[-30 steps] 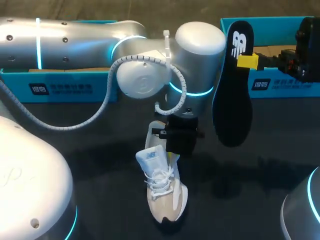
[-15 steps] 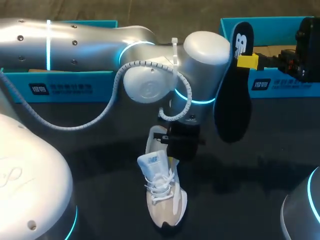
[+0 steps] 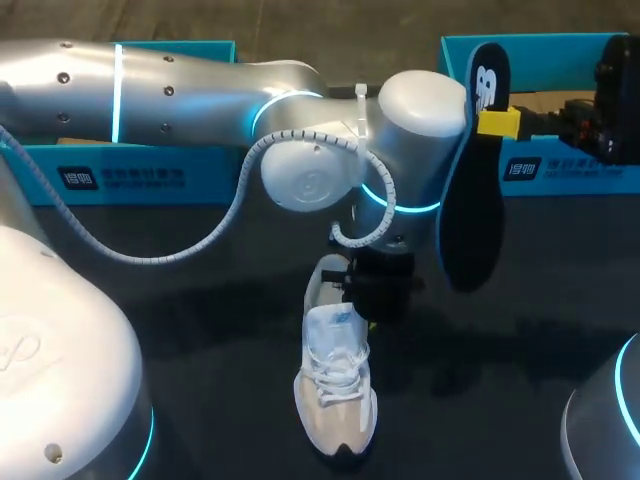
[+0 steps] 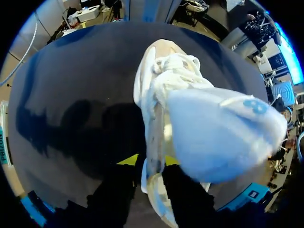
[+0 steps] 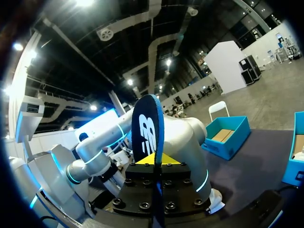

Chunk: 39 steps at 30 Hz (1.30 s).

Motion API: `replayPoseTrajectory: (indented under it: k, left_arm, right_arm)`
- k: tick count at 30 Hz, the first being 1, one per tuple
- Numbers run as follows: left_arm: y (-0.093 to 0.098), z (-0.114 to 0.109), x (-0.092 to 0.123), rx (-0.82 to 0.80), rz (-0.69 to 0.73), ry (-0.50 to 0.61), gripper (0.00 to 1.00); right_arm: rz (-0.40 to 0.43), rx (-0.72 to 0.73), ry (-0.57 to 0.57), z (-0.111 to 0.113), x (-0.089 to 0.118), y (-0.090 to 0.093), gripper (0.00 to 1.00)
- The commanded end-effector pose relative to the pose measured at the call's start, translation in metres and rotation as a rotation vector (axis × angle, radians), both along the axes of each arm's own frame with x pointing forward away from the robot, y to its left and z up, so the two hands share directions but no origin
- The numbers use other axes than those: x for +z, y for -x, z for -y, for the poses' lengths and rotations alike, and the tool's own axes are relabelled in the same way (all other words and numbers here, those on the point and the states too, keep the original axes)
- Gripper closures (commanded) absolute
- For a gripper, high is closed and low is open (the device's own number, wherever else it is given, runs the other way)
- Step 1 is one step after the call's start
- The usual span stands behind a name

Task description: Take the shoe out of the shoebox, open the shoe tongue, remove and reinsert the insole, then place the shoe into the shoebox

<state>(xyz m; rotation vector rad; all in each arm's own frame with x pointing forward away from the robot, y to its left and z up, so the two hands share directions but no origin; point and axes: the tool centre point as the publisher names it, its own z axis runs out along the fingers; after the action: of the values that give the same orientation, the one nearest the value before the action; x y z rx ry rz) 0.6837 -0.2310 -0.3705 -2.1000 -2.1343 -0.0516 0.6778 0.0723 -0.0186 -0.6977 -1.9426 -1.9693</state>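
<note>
Shoe [image 3: 338, 400]: pale sneaker on the dark table [image 3: 520, 400], near the middle, forward of the blue shoebox [image 3: 560, 165].
Left gripper [image 4: 149, 161]: clenched on the shoe's collar wall near the heel, one yellow tip on each side; the tongue [image 4: 223, 137] bulges up just ahead of the fingers.
Insole [image 3: 470, 200]: out of the shoe, held in the air beside the left arm's wrist, to the shoe's right and well above it.
Right gripper [image 5: 155, 160]: grasping the insole across its upper part, logo end above the fingers, broad end hanging below.
Relation that matters: the shoe's mouth lies below and left of the insole's hanging end; the right arm alone carries the insole, and the left wrist crowds the space over the opening.
Heading: the shoe's toe points toward the robot and its heel away, long axis near-to-far with a slight slant; the insole's long axis stands nearly upright.
Step, as judged: insole removed, reinsertion to come.
</note>
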Motion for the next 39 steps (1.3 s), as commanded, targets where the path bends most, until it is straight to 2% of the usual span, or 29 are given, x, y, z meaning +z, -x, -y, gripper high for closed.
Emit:
replayPoseTrajectory:
  k: [1, 6, 14, 18, 33, 39]
  left_arm:
    - [-0.005, -0.008, 0.021, 0.024, 0.002, 0.073, 0.00]
    - [-0.014, -0.013, 0.050, 0.053, -0.007, 0.234, 0.00]
    - [-0.028, -0.027, 0.096, 0.089, -0.043, 0.554, 0.00]
    - [-0.034, -0.032, 0.114, 0.105, -0.074, 0.666, 0.00]
    - [-0.034, -0.032, 0.114, 0.105, -0.074, 0.666, 0.00]
    - [-0.043, -0.042, 0.112, 0.132, 0.007, 0.859, 0.00]
  right_arm:
    - [-0.001, -0.003, 0.001, -0.004, -0.001, -0.001, 1.00]
    - [-0.001, -0.003, 0.001, -0.004, -0.001, -0.001, 1.00]
    - [-0.001, -0.003, 0.001, -0.004, -0.001, -0.001, 1.00]
    - [-0.001, -0.003, 0.001, -0.004, -0.001, -0.001, 1.00]
    - [-0.001, -0.003, 0.001, -0.004, -0.001, -0.001, 1.00]
    - [-0.001, -0.003, 0.001, -0.004, -0.001, -0.001, 1.00]
